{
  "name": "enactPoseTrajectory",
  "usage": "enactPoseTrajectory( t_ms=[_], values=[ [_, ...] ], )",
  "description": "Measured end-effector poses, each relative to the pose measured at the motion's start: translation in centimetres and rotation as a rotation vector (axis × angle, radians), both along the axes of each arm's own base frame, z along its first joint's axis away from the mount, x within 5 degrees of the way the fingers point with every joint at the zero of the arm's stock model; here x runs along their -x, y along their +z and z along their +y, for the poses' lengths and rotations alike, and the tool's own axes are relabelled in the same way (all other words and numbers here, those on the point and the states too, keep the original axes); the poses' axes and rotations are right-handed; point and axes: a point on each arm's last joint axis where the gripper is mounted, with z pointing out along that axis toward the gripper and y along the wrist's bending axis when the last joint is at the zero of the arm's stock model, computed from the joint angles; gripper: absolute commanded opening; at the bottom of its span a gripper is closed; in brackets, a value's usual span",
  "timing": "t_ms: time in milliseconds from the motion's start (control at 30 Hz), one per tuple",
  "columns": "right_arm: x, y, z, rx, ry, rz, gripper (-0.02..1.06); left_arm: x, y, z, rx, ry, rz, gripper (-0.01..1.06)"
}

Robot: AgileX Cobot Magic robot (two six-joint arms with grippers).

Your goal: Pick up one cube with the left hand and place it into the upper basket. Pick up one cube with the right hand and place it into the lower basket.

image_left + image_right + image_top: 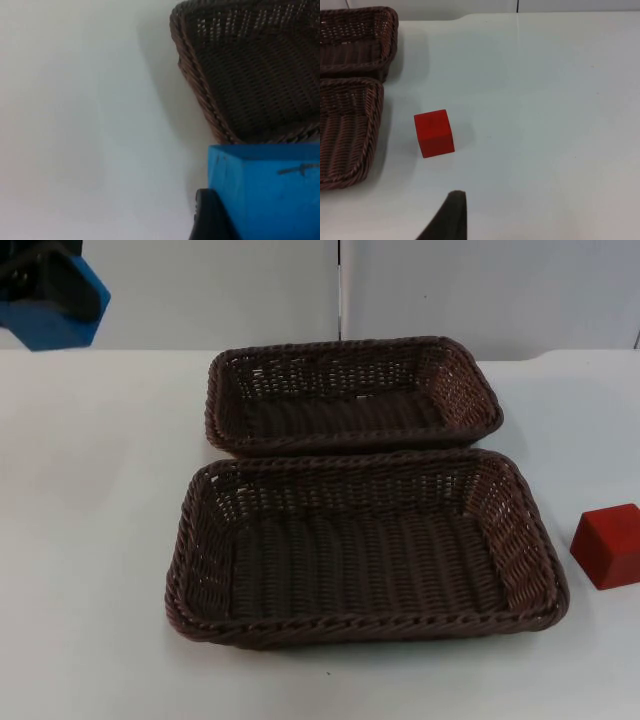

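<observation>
The left gripper was clenched on the blue cube, held high over the table's far left, well apart from the upper basket; lifted clear of the rim, the cube could likely travel across without striking the weave. In the left wrist view the cube was in front of that basket's corner.

The red cube rested on the white table, just beside the lower basket. The right gripper hovered near the red cube, apart from it; whether its fingers were released could not be told.
</observation>
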Motion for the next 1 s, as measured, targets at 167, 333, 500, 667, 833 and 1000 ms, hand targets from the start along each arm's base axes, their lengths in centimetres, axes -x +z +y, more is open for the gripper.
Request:
enactPoseTrajectory(
  t_ms=[167, 333, 500, 667, 833, 1000],
  values=[
    [0.0, 0.0, 0.0, 0.0, 0.0, 0.0, 1.05, -0.9, 0.6, 0.0, 0.0, -0.003, -0.022, 0.0],
    [0.0, 0.0, 0.0, 0.0, 0.0, 0.0, 1.05, -2.4, 0.7, -0.7, 0.001, -0.024, -0.027, 0.0],
    [0.0, 0.0, 0.0, 0.0, 0.0, 0.0, 1.05, -4.5, 0.3, -3.0, 0.001, -0.089, -0.028, 0.0],
    [0.0, 0.0, 0.0, 0.0, 0.0, 0.0, 1.05, -6.7, -0.4, -5.1, 0.0, -0.139, -0.026, 0.0],
    [0.0, 0.0, 0.0, 0.0, 0.0, 0.0, 1.05, -8.8, -1.3, -7.2, -0.004, -0.185, -0.031, 0.0],
    [0.0, 0.0, 0.0, 0.0, 0.0, 0.0, 1.05, -10.9, -1.9, -8.6, 0.001, -0.219, -0.033, 0.0]
  ],
)
